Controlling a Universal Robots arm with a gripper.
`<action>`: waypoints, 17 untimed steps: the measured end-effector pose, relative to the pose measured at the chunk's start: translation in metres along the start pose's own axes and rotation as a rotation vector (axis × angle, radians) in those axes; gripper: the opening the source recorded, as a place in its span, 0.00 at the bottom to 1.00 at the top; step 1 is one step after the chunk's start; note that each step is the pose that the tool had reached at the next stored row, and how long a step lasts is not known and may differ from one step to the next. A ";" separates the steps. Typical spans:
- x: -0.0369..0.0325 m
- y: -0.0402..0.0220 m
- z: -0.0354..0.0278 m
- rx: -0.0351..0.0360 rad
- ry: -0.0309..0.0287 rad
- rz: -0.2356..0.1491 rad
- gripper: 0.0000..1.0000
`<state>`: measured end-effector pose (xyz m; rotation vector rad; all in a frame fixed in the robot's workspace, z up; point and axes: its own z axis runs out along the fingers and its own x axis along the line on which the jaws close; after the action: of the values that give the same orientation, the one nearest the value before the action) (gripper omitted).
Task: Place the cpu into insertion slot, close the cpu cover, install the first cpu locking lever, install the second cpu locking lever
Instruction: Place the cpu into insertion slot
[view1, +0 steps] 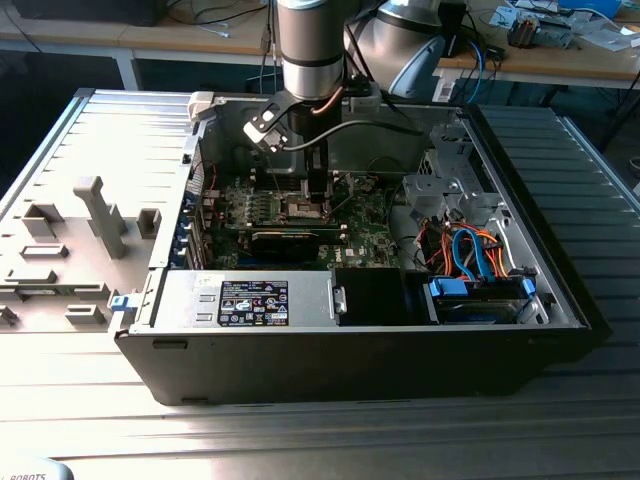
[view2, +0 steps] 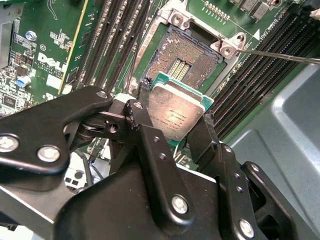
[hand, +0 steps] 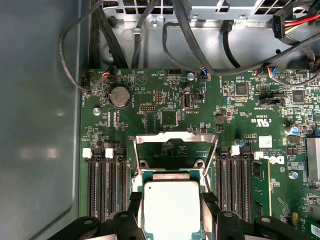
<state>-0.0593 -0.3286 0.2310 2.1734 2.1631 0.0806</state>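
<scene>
On ribbed table (view1: 300, 440), open case (view1: 350, 365), claw (view2: 175, 108) gripping cpu (hand: 171, 207), benches (view1: 560, 62) behind

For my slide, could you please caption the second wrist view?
Gripper holds the cpu over the uncovered insertion slot.

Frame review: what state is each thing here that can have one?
gripper: shut on the cpu.
cpu: held just above the insertion slot, not seated.
insertion slot: empty, pin field exposed.
cpu cover: swung open.
locking lever: unlatched, clear of the slot.
computer case: side open, board exposed.
</scene>
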 end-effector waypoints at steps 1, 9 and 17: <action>0.0000 -0.0001 0.0003 0.0000 -0.0002 0.000 0.55; 0.0000 -0.0005 0.0017 0.0000 -0.0002 0.000 0.55; 0.0000 -0.0041 0.0044 0.0001 -0.0003 0.000 0.55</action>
<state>-0.0629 -0.3286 0.2263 2.1733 2.1629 0.0802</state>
